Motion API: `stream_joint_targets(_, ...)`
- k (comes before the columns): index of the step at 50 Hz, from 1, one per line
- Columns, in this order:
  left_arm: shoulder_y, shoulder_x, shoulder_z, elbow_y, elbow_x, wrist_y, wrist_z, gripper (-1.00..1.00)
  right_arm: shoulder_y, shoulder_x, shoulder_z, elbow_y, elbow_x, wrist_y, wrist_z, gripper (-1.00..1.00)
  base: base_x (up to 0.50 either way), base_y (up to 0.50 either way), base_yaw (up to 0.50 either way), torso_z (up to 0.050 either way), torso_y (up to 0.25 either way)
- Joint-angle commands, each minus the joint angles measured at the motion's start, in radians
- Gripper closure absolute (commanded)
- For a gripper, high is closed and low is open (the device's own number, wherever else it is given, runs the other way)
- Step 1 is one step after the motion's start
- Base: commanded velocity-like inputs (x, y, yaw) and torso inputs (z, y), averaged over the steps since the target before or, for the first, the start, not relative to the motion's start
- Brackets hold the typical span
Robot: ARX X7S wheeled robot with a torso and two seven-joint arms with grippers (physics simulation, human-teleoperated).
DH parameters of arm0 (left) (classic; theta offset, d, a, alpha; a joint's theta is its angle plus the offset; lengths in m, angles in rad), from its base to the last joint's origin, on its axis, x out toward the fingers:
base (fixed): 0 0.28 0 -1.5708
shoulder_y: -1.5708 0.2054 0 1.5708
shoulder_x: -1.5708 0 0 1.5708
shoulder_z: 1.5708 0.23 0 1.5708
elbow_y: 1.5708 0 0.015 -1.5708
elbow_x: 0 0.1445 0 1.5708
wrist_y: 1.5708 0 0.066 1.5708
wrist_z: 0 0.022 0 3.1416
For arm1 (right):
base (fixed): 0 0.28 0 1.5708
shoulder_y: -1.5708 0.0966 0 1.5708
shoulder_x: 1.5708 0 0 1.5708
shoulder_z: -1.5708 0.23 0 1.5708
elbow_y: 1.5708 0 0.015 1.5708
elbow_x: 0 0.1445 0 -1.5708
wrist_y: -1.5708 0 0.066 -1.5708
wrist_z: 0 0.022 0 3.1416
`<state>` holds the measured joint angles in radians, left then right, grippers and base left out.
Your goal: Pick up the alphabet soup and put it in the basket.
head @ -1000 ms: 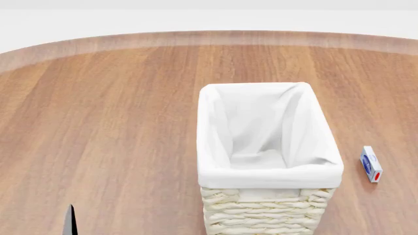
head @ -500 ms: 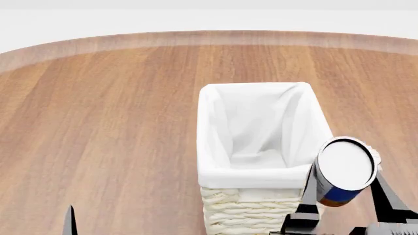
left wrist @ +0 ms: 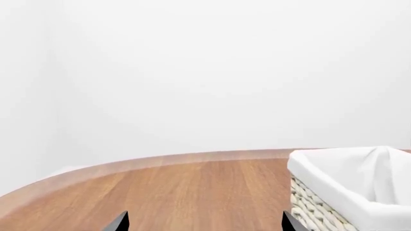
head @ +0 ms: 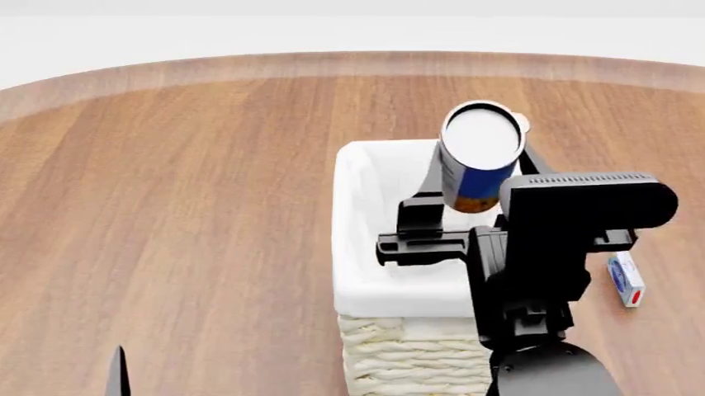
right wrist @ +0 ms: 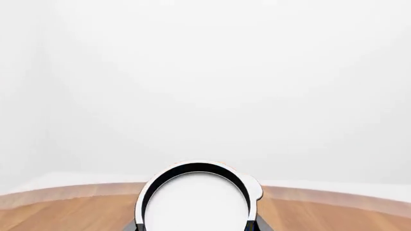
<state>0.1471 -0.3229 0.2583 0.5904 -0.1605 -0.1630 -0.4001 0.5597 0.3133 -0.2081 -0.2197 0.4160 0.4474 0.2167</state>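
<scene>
The alphabet soup [head: 480, 157], a can with a white top and a blue label turning orange at its lower part, is held upright above the open basket [head: 358, 239], a cream wicker basket with a white cloth liner. My right gripper [head: 476, 191] is shut on the can, a finger on each side. In the right wrist view the can's white top [right wrist: 196, 202] fills the space between the jaws. My left gripper [left wrist: 204, 222] is open and empty, its finger tips wide apart, with the basket [left wrist: 350, 183] beside it. In the head view only a dark tip of the left gripper [head: 118, 373] shows at the lower left.
A small blue and white box [head: 626, 279] lies on the round wooden table [head: 187, 190] to the right of the basket. My right arm [head: 551, 280] covers the basket's right side. The table's curved far edge [head: 352, 64] runs across the back.
My right gripper has carried the can up and to the left, from beside the basket's right front corner to above the basket's opening. The left gripper has not moved.
</scene>
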Motion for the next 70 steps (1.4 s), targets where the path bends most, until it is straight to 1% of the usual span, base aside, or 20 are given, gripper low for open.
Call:
stream_joint_targets(1,-0.004,-0.002,0.002,-0.007,-0.006,0.001,-0.003,-1.0,0.243,-0.088,-0.075,0.355,-0.089,-0.079,-0.084,1.0,0.0,0.0,0.0,0.0,0.01)
stream_joint_targets(3,-0.004,-0.003,0.002,-0.006,-0.006,0.0,-0.004,-1.0,0.267,-0.1,-0.08,0.418,-0.098,-0.102,-0.092,1.0,0.0,0.0,0.0,0.0,0.0)
stream_joint_targets(9,-0.006,-0.003,0.005,-0.01,-0.006,0.001,-0.005,-1.0,0.397,-0.155,-0.089,0.723,-0.131,-0.217,-0.127,1.0,0.0,0.0,0.0,0.0,0.0)
stream_joint_targets(16,-0.006,-0.005,0.005,-0.017,-0.01,0.006,-0.007,-1.0,0.498,-0.19,-0.1,0.905,-0.149,-0.232,-0.128,1.0,0.0,0.0,0.0,0.0,0.001)
stream_joint_targets(19,-0.007,-0.006,0.006,-0.018,-0.011,0.006,-0.007,-1.0,0.581,-0.221,-0.111,1.102,-0.174,-0.299,-0.137,1.0,0.0,0.0,0.0,0.0,0.0)
stream_joint_targets(20,-0.007,-0.006,0.006,-0.018,-0.011,0.006,-0.007,-1.0,0.587,-0.223,-0.111,1.117,-0.174,-0.308,-0.139,1.0,0.0,0.0,0.0,0.0,0.0)
stream_joint_targets(22,-0.007,-0.007,0.006,-0.019,-0.012,0.006,-0.008,-1.0,0.651,-0.249,-0.109,1.278,-0.177,-0.369,-0.159,1.0,0.0,0.0,0.0,0.0,0.0)
stream_joint_targets(24,-0.007,-0.007,0.006,-0.018,-0.013,0.006,-0.009,-1.0,0.737,-0.287,-0.116,1.498,-0.191,-0.445,-0.175,1.0,0.0,0.0,0.0,0.0,0.0)
stream_joint_targets(25,-0.007,-0.007,0.006,-0.02,-0.012,0.006,-0.01,-1.0,0.747,-0.292,-0.111,1.526,-0.186,-0.449,-0.184,1.0,0.0,0.0,0.0,0.0,0.0)
stream_joint_targets(28,-0.007,-0.008,0.005,-0.021,-0.015,0.007,-0.01,-1.0,0.749,-0.295,-0.1,1.528,-0.203,-0.412,-0.186,1.0,0.0,0.0,0.0,0.0,0.003)
stream_joint_targets(30,-0.007,-0.008,0.007,-0.025,-0.014,0.01,-0.01,-1.0,0.765,-0.296,-0.079,1.528,-0.21,-0.332,-0.234,1.0,0.0,0.0,0.0,0.0,0.0)
stream_joint_targets(32,-0.007,-0.009,0.006,-0.024,-0.014,0.011,-0.012,-1.0,0.769,-0.297,-0.081,1.528,-0.255,-0.318,-0.217,1.0,0.0,0.0,0.0,0.0,0.0)
stream_joint_targets(33,-0.006,-0.01,0.004,-0.02,-0.016,0.01,-0.013,-1.0,0.773,-0.298,-0.076,1.528,-0.269,-0.281,-0.233,1.0,0.0,0.0,0.0,0.0,0.0)
stream_joint_targets(40,-0.009,-0.01,0.006,-0.026,-0.018,0.009,-0.015,-1.0,0.781,-0.304,-0.05,1.528,-0.357,-0.204,-0.248,1.0,0.0,0.0,0.0,0.0,0.001)
stream_joint_targets(42,-0.008,-0.011,0.004,-0.023,-0.02,0.008,-0.017,-1.0,0.777,-0.306,-0.063,1.528,-0.382,-0.167,-0.252,1.0,0.0,0.0,0.0,0.0,0.0)
stream_joint_targets(46,-0.009,-0.013,0.006,-0.023,-0.019,0.007,-0.018,-1.0,0.773,-0.303,-0.024,1.528,-0.374,-0.11,-0.265,1.0,0.0,0.0,0.0,0.0,0.0)
stream_joint_targets(53,-0.013,-0.014,0.007,-0.033,-0.022,0.01,-0.018,-1.0,0.753,-0.299,0.012,1.529,-0.391,-0.071,-0.278,1.0,0.0,0.0,0.0,0.0,0.0)
stream_joint_targets(57,-0.016,-0.013,0.011,-0.041,-0.021,0.012,-0.017,-1.0,0.742,-0.295,0.068,1.529,-0.377,-0.027,-0.296,1.0,0.0,0.0,0.0,0.004,0.003)
stream_joint_targets(61,-0.016,-0.016,0.012,-0.035,-0.021,0.009,-0.019,-1.0,0.736,-0.296,0.092,1.529,-0.388,-0.012,-0.3,1.0,0.0,0.0,0.0,0.0,0.0)
stream_joint_targets(70,-0.015,-0.018,0.01,-0.038,-0.025,0.014,-0.022,-1.0,0.718,-0.299,0.113,1.529,-0.406,-0.001,-0.311,1.0,0.0,0.0,0.0,0.0,0.001)
